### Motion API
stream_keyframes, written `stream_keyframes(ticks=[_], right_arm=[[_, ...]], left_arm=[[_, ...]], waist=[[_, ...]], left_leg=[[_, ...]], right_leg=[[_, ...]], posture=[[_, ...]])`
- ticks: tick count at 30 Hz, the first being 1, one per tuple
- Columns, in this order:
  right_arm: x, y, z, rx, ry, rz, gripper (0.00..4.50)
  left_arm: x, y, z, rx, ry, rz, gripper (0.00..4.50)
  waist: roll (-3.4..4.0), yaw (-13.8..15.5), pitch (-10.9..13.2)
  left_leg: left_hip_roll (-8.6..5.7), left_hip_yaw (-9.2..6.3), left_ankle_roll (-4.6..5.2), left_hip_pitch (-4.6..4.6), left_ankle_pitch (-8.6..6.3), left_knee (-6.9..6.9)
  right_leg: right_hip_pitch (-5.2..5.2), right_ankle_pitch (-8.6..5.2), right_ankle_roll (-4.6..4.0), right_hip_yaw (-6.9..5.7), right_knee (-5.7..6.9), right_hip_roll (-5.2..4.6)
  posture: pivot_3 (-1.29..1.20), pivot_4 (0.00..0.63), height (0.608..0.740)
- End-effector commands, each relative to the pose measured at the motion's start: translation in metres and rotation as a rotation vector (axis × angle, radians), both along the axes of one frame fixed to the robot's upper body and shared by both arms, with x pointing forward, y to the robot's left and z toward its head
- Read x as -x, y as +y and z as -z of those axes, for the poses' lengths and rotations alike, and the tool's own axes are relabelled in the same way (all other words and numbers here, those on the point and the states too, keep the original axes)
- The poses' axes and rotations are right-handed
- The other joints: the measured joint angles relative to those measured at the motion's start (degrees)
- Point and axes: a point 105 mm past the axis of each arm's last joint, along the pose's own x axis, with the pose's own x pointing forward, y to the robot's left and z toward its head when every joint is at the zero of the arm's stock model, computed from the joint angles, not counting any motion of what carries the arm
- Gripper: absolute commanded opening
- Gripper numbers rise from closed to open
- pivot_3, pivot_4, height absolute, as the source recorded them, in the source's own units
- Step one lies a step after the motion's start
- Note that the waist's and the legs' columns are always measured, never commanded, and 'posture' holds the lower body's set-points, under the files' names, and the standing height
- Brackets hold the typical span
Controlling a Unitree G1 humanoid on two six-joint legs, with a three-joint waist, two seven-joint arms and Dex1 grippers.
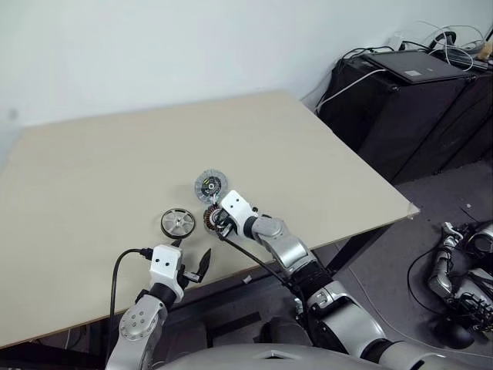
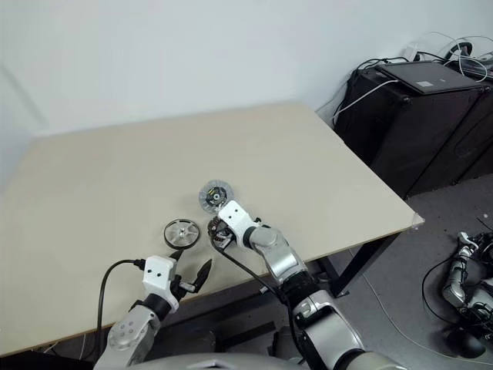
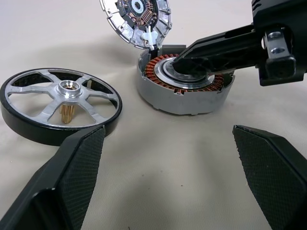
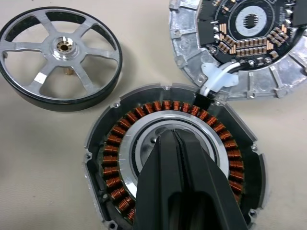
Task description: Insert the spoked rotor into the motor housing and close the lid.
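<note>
My arms are jointed silver-grey metal shells with black bands at the joints. Each wrist ends in a white boxy block dotted with small dark screws. A black cable loops into my left wrist block, another runs along my right forearm. My fingers (image 3: 72,177) are matt black wedges with finely knurled pads.

We see even, diffuse room light w/ no hard glare on the table (image 1: 115,162); head views are bright and sharp, walls slightly greyer toward the corners. Wrist views are crisp: soft shadows sit under the spoked rotor (image 3: 60,103) and motor housing (image 4: 120,143). Mild specular shine on the lid (image 4: 192,62). The left gripper's fingers (image 3: 67,182) look slightly soft up close.
</note>
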Motion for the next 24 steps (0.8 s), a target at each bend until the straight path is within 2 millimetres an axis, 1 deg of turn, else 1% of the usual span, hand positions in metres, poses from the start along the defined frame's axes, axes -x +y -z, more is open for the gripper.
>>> stream_keyframes(ticks=[1,10,14,16,18,20,24], right_arm=[[-0.009,-0.005,-0.009,-0.015,-0.029,0.028,0.01],[-0.01,-0.007,-0.015,-0.034,-0.042,0.027,0.01],[-0.01,-0.004,-0.029,-0.092,-0.069,0.019,0.01],[-0.011,-0.004,-0.043,-0.148,-0.103,0.029,0.01],[-0.009,-0.007,-0.056,-0.203,-0.13,0.039,0.01],[-0.006,-0.013,-0.062,-0.23,-0.142,0.053,0.01],[0.003,-0.03,-0.059,-0.22,-0.14,0.085,0.01]], left_arm=[[-0.004,-0.002,-0.011,0.004,-0.045,0.013,4.5],[-0.006,-0.002,-0.012,0.003,-0.045,0.019,4.5],[-0.006,-0.001,-0.012,0.003,-0.047,0.018,4.5],[-0.008,0.001,-0.017,0.015,-0.074,-0.009,4.5],[-0.013,0.009,-0.026,0.035,-0.124,-0.073,4.5],[-0.018,0.022,-0.034,0.043,-0.172,-0.176,4.5],[-0.023,0.046,-0.045,0.103,-0.214,-0.341,4.5]], waist=[[0.0,0.0,0.0],[0.0,-0.03,0.0],[0.0,-0.03,0.0],[0.0,-0.01,0.0],[-0.02,0.02,0.01],[-0.04,0.06,0.02],[-0.2,0.3,-0.02]], left_leg=[[0.0,0.0,0.0,0.0,0.0,0.0],[0.0,0.0,0.0,0.0,0.0,0.0],[0.0,0.0,0.0,-0.01,0.0,0.0],[0.0,-0.01,0.0,-0.01,0.0,-0.01],[0.0,-0.01,0.0,-0.02,0.0,-0.02],[0.0,-0.02,0.0,-0.03,0.0,-0.02],[0.0,-0.04,0.0,-0.02,0.0,0.0]], right_leg=[[0.0,0.0,0.0,0.0,0.0,0.0],[0.0,0.0,0.0,0.0,0.01,0.0],[-0.01,0.0,0.0,0.01,0.01,0.0],[-0.02,0.0,0.0,0.01,0.0,0.01],[-0.02,0.0,0.0,0.0,0.0,0.01],[-0.02,0.0,0.0,0.0,-0.01,0.01],[0.02,0.0,0.0,-0.02,-0.02,-0.02]], posture=[[0.0,0.0,0.74],[0.0,0.0,0.74],[0.0,0.0,0.74],[0.0,0.0,0.74],[0.0,0.0,0.74],[0.0,0.0,0.74],[0.0,0.0,0.74]])
